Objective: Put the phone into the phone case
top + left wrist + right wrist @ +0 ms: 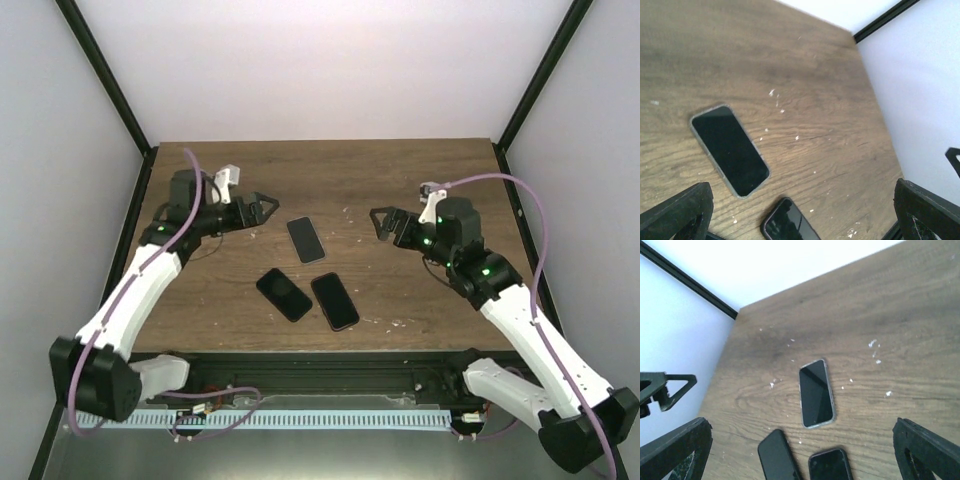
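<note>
Three flat dark slabs lie mid-table. A glossy phone with a grey rim (pixel 306 239) (pixel 729 150) (pixel 816 393) lies farthest back, screen up. In front of it a matte black slab (pixel 284 294) (pixel 777 457) lies on the left; I cannot tell whether it is the phone case or a phone lying face down. On the right is a glossy phone with a dark rim (pixel 335 300) (pixel 790 222) (pixel 830 466). My left gripper (pixel 268 205) (pixel 801 200) hangs open and empty, left of the grey-rimmed phone. My right gripper (pixel 380 225) (pixel 801 440) hangs open and empty to its right.
White crumbs (pixel 873 343) dot the brown wooden table (pixel 400 180). White walls with black frame posts (pixel 525 85) close the back and sides. Each wrist view catches the tip of the opposite gripper at its edge.
</note>
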You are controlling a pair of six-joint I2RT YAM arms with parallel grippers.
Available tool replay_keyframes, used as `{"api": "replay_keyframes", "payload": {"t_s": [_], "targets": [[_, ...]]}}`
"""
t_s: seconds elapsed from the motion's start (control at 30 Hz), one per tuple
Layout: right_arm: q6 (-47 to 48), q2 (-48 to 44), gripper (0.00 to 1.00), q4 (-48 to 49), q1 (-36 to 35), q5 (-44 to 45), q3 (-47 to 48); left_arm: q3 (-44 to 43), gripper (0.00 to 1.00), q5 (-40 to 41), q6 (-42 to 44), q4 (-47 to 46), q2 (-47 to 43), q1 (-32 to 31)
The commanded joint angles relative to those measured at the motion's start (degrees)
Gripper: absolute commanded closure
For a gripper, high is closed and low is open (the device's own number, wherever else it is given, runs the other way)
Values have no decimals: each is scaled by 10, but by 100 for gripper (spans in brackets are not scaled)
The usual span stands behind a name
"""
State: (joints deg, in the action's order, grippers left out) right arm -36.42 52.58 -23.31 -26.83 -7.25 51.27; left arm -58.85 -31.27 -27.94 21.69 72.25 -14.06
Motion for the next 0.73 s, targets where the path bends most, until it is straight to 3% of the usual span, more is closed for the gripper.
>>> {"api": "replay_keyframes", "payload": {"t_s": [0.0, 0.27, 0.7], "targets": [[24, -8, 0, -45, -1, 11, 76, -32, 0, 8, 30, 53, -82, 2], [50, -9, 0, -84, -1, 7, 165, -44, 0, -55, 23, 69, -159, 3], [16, -45, 0, -64, 0, -10, 128, -5, 0, -22, 28, 49, -247, 2]]}}
